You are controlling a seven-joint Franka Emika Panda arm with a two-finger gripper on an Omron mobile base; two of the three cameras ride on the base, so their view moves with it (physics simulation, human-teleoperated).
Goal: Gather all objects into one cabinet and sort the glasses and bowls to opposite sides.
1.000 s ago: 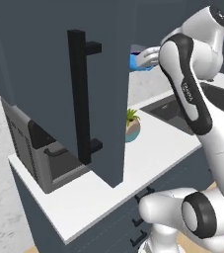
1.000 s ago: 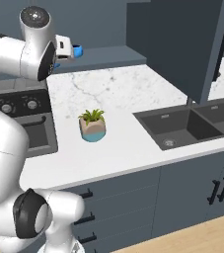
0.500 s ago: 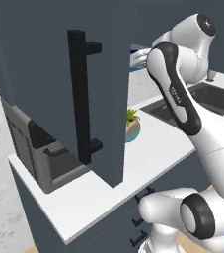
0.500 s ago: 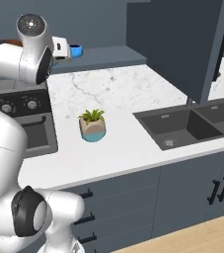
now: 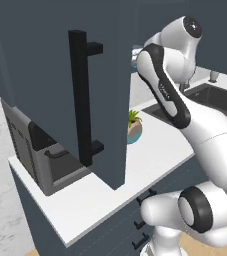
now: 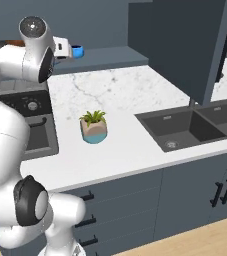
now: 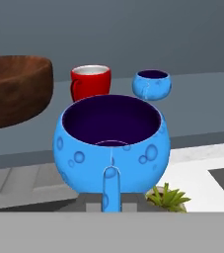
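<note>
End effector [image 6: 71, 50]: we see it closed on a blue cup [image 7: 112, 149], raised at shelf height.
Shelf [image 7: 202, 104]: we see the red cup [image 7: 90, 82] between the wooden bowl [image 7: 15, 89] and a second blue cup [image 7: 152, 84].
Desk [image 6: 130, 145]: we see the potted plant [image 6: 94, 127] below.

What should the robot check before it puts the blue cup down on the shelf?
1. Blue cup held by gripper: looks ok; fingers hidden.
2. Cup upright, opening up: ok.
3. Cup over the cabinet shelf: not ok yet; potted plant shows below it.
4. Free shelf spot beside the small blue cup: ok.
5. Red cup between wooden bowl and small cup: sorting ok.
6. Cabinet door open: ok.
</note>
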